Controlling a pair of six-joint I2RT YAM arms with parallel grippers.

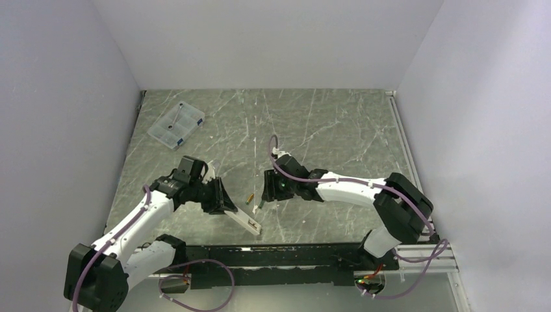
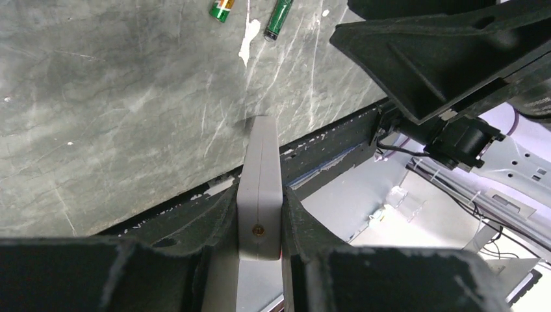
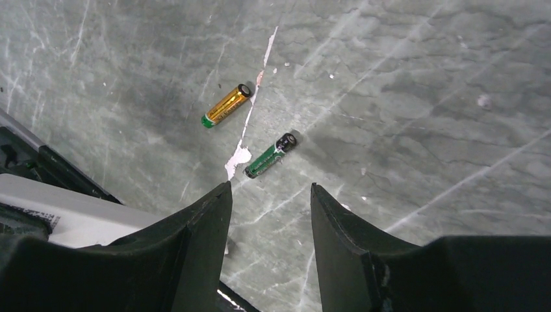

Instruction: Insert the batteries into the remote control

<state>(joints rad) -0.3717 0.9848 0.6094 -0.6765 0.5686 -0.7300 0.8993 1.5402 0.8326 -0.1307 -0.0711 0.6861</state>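
The left gripper (image 1: 221, 198) clamps the slim white rectangular remote control (image 2: 260, 188) edge-on (lower centre of its wrist view). The right gripper (image 3: 269, 195), jaws apart and empty, hangs just short of the dark green cylindrical battery (image 3: 270, 155). The copper-orange battery (image 3: 225, 106) lies to the upper left.

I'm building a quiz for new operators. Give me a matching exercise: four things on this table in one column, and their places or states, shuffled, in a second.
1. remote control
2. copper-orange battery
3. dark green battery
4. clear box

A. lying just ahead of the open right gripper
B. far-left part of the table
C. clamped in the left gripper
D. lying on the table, farther from that open gripper

Pairs: 1-C, 2-D, 3-A, 4-B
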